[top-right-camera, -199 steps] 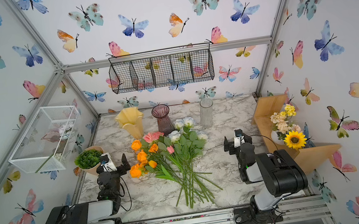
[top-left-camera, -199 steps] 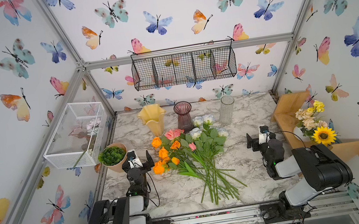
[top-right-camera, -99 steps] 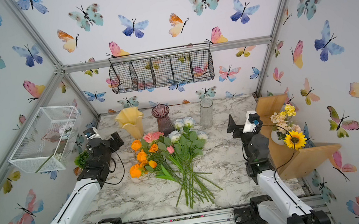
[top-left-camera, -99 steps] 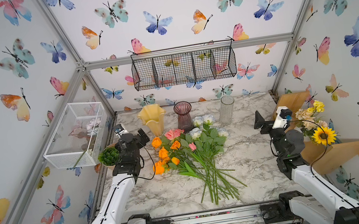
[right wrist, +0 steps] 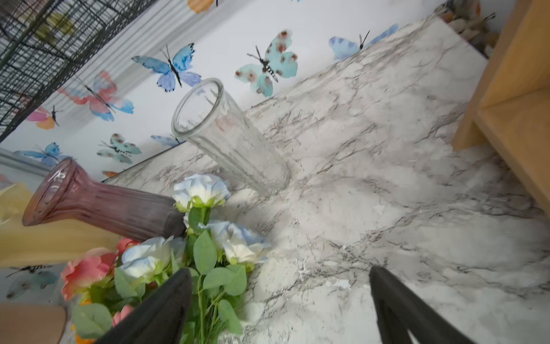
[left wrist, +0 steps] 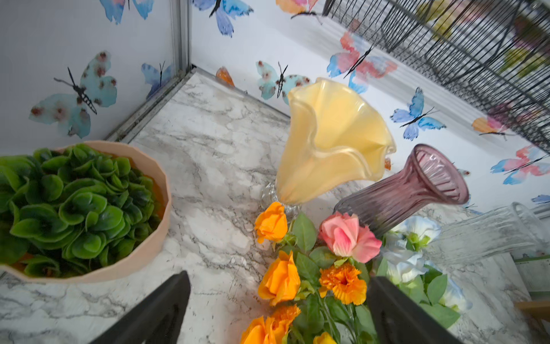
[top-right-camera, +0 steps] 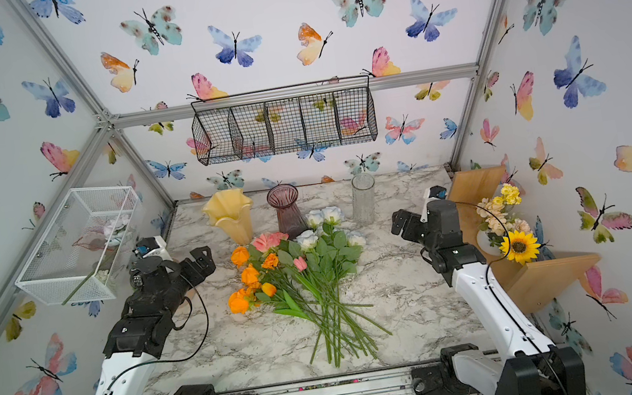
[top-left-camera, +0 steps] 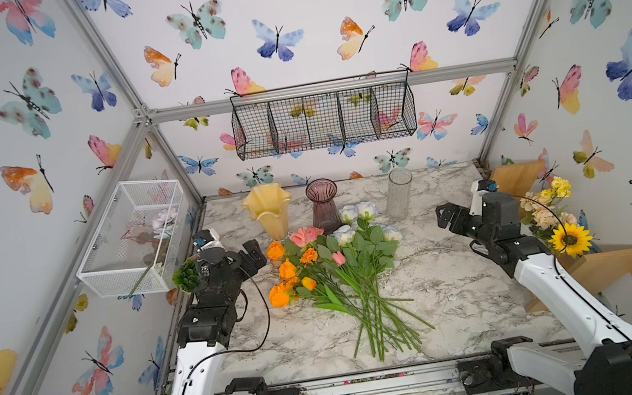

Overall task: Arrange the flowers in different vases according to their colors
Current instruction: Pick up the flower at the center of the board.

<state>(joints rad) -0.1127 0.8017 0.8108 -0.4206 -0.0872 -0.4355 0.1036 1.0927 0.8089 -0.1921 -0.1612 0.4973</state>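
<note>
The left jaws and right jaws are gaping, holding nothing. The flowers (top-left-camera: pixel 356 260) are lying tangled on the counter (top-left-camera: pixel 466 291), so pulling one could be dragging others into the purple vase (top-left-camera: pixel 324 210).

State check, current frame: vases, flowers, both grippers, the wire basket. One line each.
yellow vase: upright, empty.
purple vase: upright, empty.
clear vase: upright, empty.
flowers: lying in one mixed pile on the table, none in a vase.
left gripper: open, holding nothing, next to the orange blooms.
right gripper: open, holding nothing.
black wire basket: hanging on the back rail, looks empty.
</note>
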